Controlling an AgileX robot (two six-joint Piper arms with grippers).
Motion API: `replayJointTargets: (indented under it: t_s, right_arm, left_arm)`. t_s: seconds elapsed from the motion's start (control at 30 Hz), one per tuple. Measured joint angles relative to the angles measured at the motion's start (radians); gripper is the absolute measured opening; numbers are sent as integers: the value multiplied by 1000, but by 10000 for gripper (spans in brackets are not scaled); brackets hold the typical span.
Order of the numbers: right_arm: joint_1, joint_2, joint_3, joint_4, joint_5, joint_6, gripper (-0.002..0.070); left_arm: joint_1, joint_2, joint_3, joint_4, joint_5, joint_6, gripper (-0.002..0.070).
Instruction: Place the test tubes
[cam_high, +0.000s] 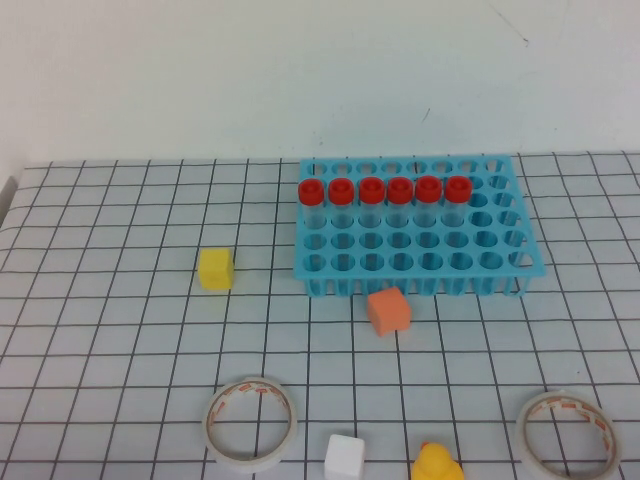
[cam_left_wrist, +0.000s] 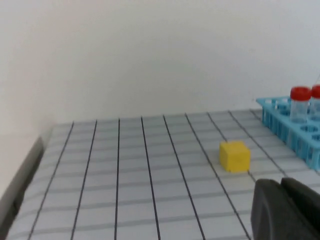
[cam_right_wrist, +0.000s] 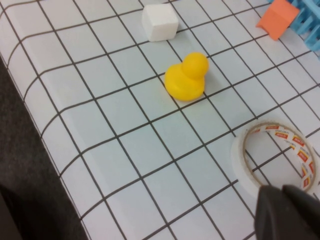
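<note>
Grid table (cam_high: 100, 300), upright tubes (cam_high: 385, 190), pincers (cam_left_wrist: 282, 210) (cam_right_wrist: 287, 215) nearside

Nothing legible shows. The white tape roll (cam_right_wrist: 272, 129) near the yellow rubber duck (cam_right_wrist: 186, 80) bears red printing inside its core, too small to read.

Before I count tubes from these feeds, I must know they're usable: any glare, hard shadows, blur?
High view: even light, soft shadows, test tubes in the rack clear. Left wrist view: hazy; left gripper a dark blur near the yellow cube. Right wrist view: no glare; right gripper blurred beside the tape roll.
</note>
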Motion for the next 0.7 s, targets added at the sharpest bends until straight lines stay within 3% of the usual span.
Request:
replayJointTargets:
  t_s: [0.27, 0.7]
  right_arm:
    - [0, 0, 0, 4, 0, 0, -1]
    - [0, 0, 0, 6, 0, 0, -1]
  left_arm:
    - [1, -25, 0, -76, 290, 42, 0]
    - [1, -27, -2, -121, 324, 149, 0]
